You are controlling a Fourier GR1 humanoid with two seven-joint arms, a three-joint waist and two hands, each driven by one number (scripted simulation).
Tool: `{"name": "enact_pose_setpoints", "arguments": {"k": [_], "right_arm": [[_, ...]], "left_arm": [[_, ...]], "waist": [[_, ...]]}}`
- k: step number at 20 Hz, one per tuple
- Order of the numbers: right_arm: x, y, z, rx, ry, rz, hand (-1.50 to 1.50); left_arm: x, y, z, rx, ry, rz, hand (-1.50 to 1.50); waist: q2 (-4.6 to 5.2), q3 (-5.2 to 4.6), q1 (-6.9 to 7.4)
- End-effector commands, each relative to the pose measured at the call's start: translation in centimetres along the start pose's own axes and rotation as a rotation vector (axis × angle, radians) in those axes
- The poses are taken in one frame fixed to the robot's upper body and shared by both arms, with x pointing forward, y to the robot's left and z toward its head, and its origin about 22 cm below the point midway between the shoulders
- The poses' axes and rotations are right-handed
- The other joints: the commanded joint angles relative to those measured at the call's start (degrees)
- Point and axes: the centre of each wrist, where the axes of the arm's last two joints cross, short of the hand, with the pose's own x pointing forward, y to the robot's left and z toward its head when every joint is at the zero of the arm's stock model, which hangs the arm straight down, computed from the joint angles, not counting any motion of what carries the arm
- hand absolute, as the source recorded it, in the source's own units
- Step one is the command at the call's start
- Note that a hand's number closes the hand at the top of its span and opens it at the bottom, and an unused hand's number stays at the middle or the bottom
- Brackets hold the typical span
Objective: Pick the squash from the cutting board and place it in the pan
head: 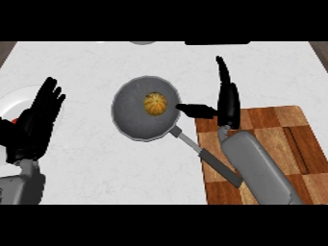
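Observation:
A small yellow-orange squash (156,104) lies in the middle of the grey round pan (131,120). The pan's handle (208,158) runs down and right onto the wooden cutting board (294,139). My right hand (227,103) hovers just right of the pan, above the board's left edge. Its fingers point straight up the view and its thumb points left toward the pan; it is open and holds nothing. At the left side my left hand (35,122) rests open, fingers up, over a white plate.
A white plate (3,108) with something red on it lies under my left hand at the left edge. The white marbled counter (88,62) extends to the back, where a pale object and a dark one show at the top edge.

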Motion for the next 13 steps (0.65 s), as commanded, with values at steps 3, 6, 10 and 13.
{"name": "enact_pose_setpoints", "arguments": {"k": [3, 6, 10, 13], "right_arm": [[-1.6, -5.6, 4.3, 0.086, -0.061, -0.142, -1.50], [-2.3, -9.6, 7.4, 0.098, -0.069, -0.117, -1.50], [-2.2, -11.4, 8.6, 0.041, -0.062, -0.111, -1.50], [-2.5, -12.4, 9.2, 0.053, -0.071, -0.082, -1.50]], "left_arm": [[0.5, -0.5, -0.1, -0.012, -0.017, -0.005, 0.00], [1.2, 0.3, 0.0, 0.005, 0.004, -0.007, 0.00], [-1.0, -0.1, 0.3, -0.007, -0.006, -0.009, 0.00], [0.8, -0.6, 0.4, -0.035, -0.010, -0.001, 0.00]], "waist": [[0.10, -0.04, 0.14], [0.01, -0.06, -0.07], [0.30, -0.07, 0.86], [0.30, -0.06, 0.99]]}}
